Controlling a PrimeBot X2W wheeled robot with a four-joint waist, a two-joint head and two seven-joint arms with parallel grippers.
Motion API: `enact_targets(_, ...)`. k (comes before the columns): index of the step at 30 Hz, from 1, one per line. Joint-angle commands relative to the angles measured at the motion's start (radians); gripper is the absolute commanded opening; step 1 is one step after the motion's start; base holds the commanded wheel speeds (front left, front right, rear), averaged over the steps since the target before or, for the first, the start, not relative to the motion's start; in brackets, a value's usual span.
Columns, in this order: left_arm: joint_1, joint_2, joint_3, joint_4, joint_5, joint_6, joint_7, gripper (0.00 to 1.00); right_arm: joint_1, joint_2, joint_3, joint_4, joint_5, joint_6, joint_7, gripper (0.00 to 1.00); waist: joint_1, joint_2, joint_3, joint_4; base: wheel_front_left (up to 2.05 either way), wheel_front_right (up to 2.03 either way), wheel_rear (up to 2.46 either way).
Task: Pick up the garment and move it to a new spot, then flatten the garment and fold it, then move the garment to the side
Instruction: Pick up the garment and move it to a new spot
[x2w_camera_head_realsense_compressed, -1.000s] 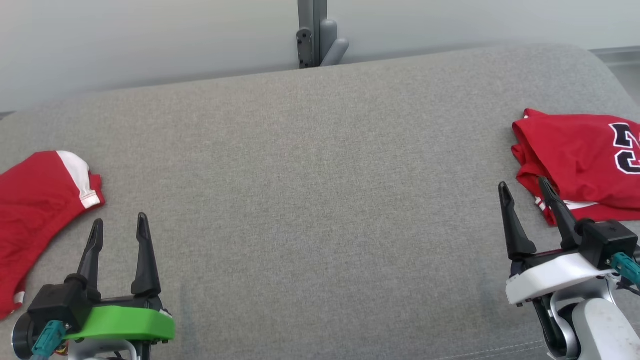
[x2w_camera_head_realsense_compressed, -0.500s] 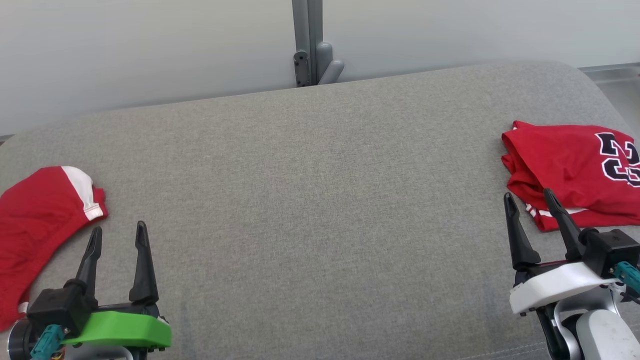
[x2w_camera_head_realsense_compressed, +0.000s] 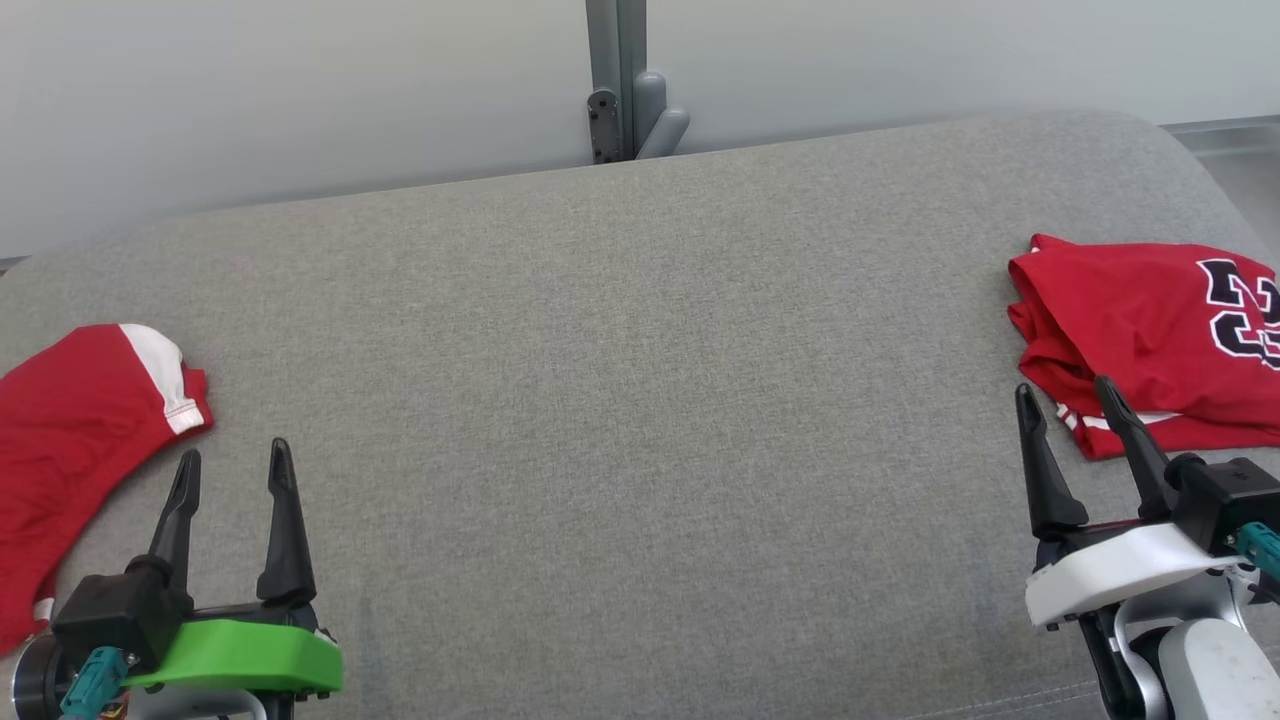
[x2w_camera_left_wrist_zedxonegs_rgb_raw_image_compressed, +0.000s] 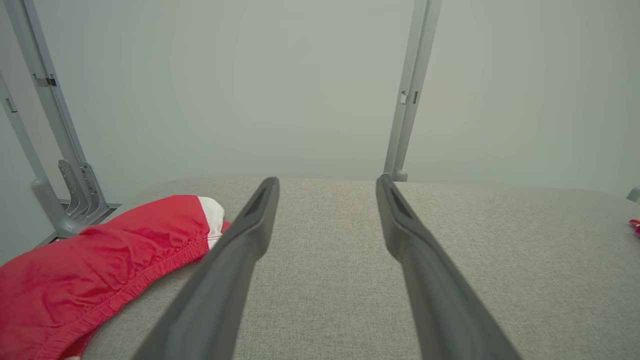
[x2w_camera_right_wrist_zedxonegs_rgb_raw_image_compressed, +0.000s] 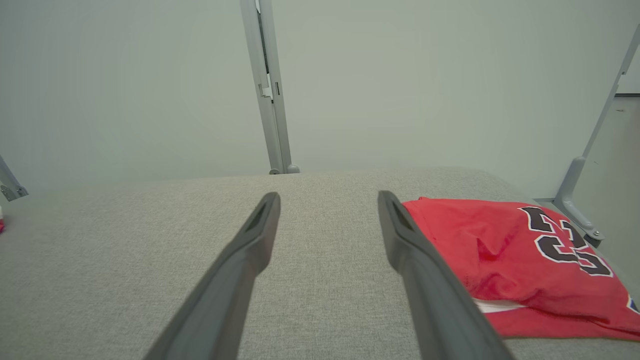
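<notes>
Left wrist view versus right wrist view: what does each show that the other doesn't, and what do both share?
Left wrist view: the red garment with a white panel, left of the left gripper. Right wrist view: the numbered red jersey, right of the right gripper. Both: open jaws holding nothing, the grey cushion, a pale wall and an upright grey post. Each has a red speck at its far edge, too small to identify.

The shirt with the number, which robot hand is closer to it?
Right. The right gripper is open at the near edge of the shirt; the left gripper is open far across the grey surface, beside the other red garment.
</notes>
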Motion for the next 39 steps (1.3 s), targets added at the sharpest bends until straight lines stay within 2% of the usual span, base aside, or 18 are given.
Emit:
enact_targets(1, -0.007, 0.005, -0.001, -0.004, 0.001, 0.005, 0.0, 1.0, 0.008, 0.003, -0.003, -0.005, -0.007, -0.002, -0.005, 1.0, 0.0001, 0.0, 0.002, 0.002, 0.0, 0.0, 0.0)
enact_targets(14, -0.021, 0.008, 0.0, 0.005, -0.014, 0.007, -0.01, 1.0, 0.016, 0.004, -0.017, -0.002, -0.014, -0.002, -0.005, 1.0, 0.0001, 0.0, -0.008, 0.041, 0.0, 0.0, 0.0)
enact_targets(27, -0.07, -0.001, 0.019, 0.023, -0.036, 0.008, -0.04, 1.0, 0.003, 0.005, 0.032, -0.042, -0.016, -0.002, 0.018, 1.0, 0.0001, 0.0, 0.002, 0.249, 0.0, 0.0, 0.0)
enact_targets(39, -0.084, 0.007, 0.011, 0.035, -0.04, -0.014, -0.057, 1.0, -0.022, 0.004, 0.083, -0.026, -0.004, -0.002, 0.023, 1.0, 0.0001, 0.0, 0.005, 0.36, 0.0, 0.0, 0.0)
